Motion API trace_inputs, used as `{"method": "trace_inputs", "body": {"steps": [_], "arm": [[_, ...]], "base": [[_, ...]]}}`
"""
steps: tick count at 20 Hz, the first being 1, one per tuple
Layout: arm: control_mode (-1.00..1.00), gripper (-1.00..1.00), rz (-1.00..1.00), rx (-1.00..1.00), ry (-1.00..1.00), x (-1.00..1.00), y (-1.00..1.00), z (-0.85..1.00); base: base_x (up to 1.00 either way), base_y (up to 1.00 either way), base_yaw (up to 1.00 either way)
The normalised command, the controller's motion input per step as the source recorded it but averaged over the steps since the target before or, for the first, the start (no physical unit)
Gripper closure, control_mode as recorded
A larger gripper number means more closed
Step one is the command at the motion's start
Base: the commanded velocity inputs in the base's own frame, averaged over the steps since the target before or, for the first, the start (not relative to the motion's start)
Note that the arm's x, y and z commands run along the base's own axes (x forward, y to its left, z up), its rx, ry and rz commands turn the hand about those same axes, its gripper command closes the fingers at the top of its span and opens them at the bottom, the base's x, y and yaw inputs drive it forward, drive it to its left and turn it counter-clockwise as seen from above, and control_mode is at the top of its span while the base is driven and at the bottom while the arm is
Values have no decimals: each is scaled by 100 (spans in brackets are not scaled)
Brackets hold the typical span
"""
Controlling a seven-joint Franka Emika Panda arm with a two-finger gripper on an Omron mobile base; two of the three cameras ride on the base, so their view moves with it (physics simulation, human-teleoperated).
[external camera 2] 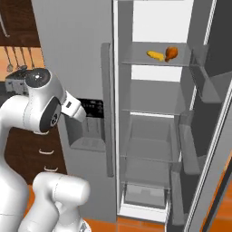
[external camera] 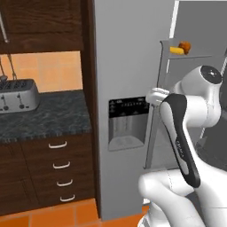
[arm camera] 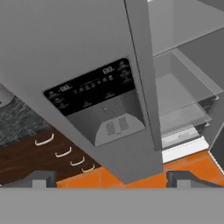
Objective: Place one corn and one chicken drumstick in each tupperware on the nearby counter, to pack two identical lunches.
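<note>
The pincer (arm camera: 111,177) is spread wide with nothing between its two dark tips, which rise at the bottom of the hand view and point at the closed left door of the fridge (arm camera: 65,48). That door carries a black dispenser panel (arm camera: 89,87) with pale markings too small to read. The right side of the fridge stands open, and its glass shelves (external camera 2: 149,149) are bare apart from the top one. On that top shelf (external camera 2: 136,61) lie a plain yellow-orange corn (external camera 2: 156,55) and, just beside it to the right, a glossy reddish-brown chicken drumstick (external camera 2: 171,53) with its meaty end uppermost. The left base view shows the same pair high up, corn (external camera: 176,50) to the left of the drumstick (external camera: 185,46). Left of the fridge runs the speckled dark counter (external camera: 53,115) over brown drawers with silver handles (external camera: 61,165); a steel toaster (external camera: 17,95) stands on it.
</note>
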Motion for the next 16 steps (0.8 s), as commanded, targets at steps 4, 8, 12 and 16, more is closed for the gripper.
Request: {"method": "trace_inputs", "body": {"steps": [4,8,12,16], "arm": [[100,-100,0,0,0,0,0,0],[100,-100,0,0,0,0,0,0],[100,-100,0,0,0,0,0,0],[100,-100,0,0,0,0,0,0]], "base": [[21,-61,0],[44,-52,0],[77,-40,0],[60,-48,0]]}}
